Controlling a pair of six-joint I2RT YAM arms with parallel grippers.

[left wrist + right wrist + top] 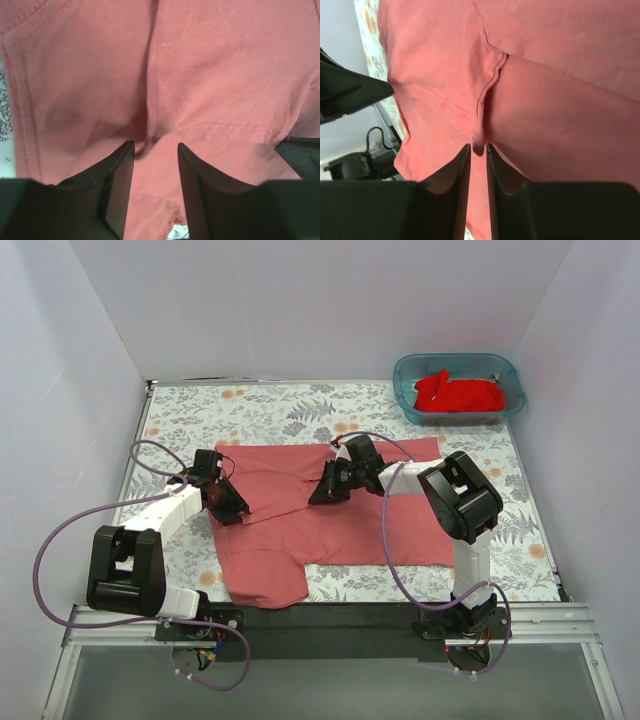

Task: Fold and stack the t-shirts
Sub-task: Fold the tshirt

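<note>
Salmon t-shirt (340,530) fold between the slightly open jaws of right end effector (478,148).

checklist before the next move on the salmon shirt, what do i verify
1. Right jaws nipped on a fold of the salmon shirt: not ok, they are slightly open.
2. Left jaws gripping too: not ok, they are open with a ridge of cloth between them.
3. Number of layers between the right jaws: cannot tell.
4. Red shirt out of the way in the teal tub: ok.
</note>
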